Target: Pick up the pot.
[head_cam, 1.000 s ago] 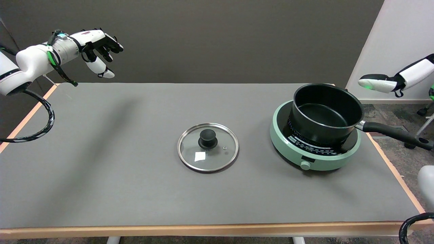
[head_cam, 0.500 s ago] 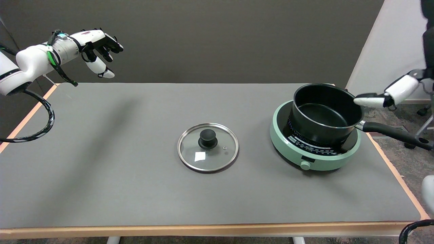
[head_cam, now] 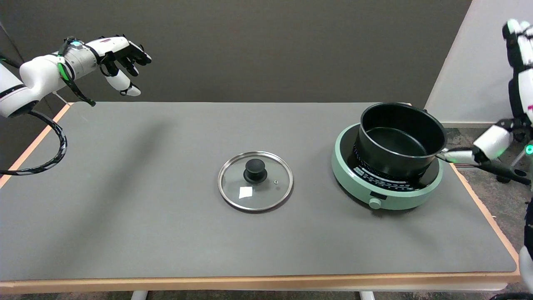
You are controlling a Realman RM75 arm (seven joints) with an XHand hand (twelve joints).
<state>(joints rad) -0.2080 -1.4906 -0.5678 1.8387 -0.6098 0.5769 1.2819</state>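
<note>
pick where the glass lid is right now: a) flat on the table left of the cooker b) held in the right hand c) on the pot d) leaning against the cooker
a: the glass lid lies flat on the table, apart from the green cooker, whose pot stands uncovered.

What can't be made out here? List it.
- Right robot hand, head view: mostly cut off by the right edge and blurred; grip on the black pot's long handle cannot be told.
- Mint-green round induction cooker: dial markings too small.
- White reflection on the round glass lid: its source cannot be told.
</note>
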